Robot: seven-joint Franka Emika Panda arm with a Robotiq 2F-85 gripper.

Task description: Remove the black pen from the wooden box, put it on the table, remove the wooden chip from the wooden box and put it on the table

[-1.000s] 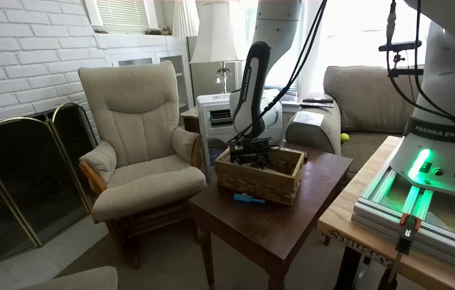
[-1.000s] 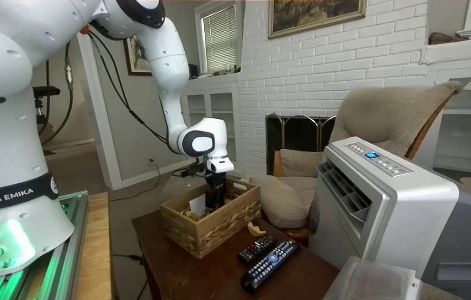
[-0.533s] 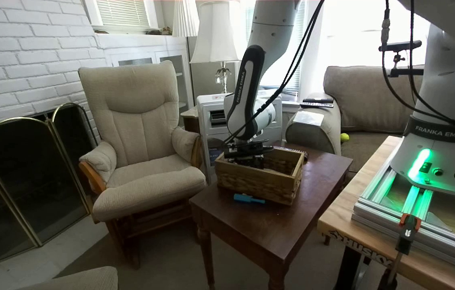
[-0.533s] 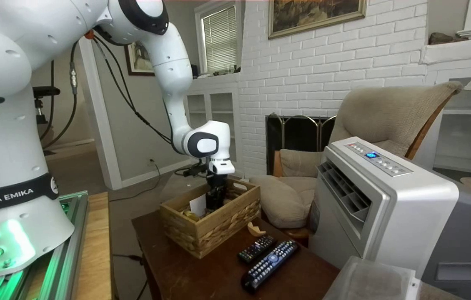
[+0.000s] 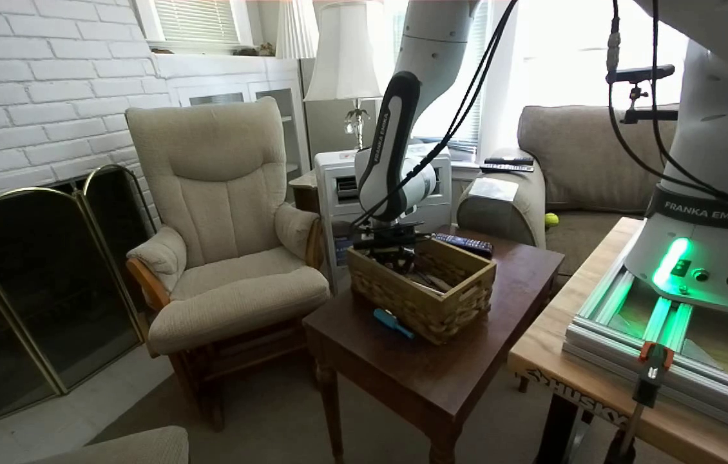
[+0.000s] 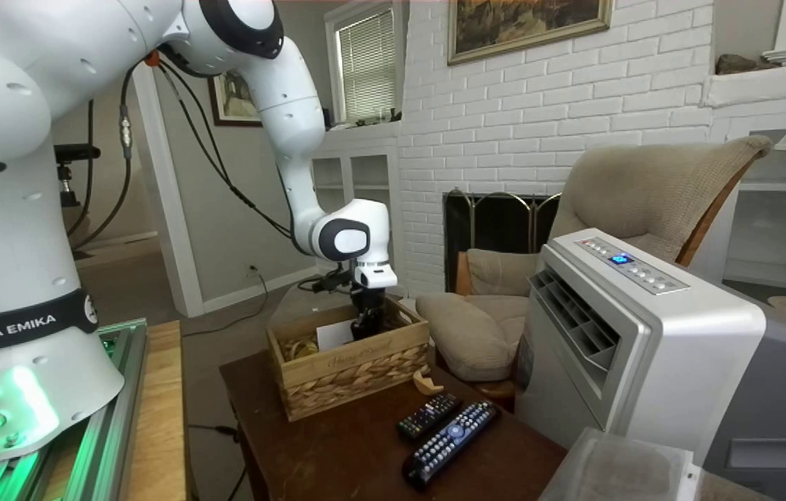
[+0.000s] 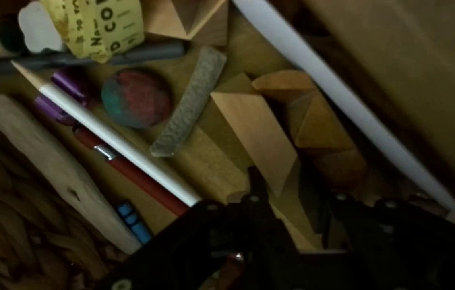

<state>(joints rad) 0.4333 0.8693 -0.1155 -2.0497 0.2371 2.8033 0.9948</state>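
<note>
The tan, rectangular, open-topped wooden box (image 5: 415, 306) has swivelled on the reddish-brown wooden table (image 5: 415, 377); the black two-fingered claw (image 7: 281, 183) inside, mostly closed, likely needs re-aiming before any pickup.

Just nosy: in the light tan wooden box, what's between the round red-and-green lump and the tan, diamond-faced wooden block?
A short, curved grey stick lies between the lump and the block; the wrist view shows it.

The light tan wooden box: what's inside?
A slim dark stick partly under yellow lettered tape, a pointed white rod, angular tan wooden blocks and more; black fingers hide what's beneath.
</note>
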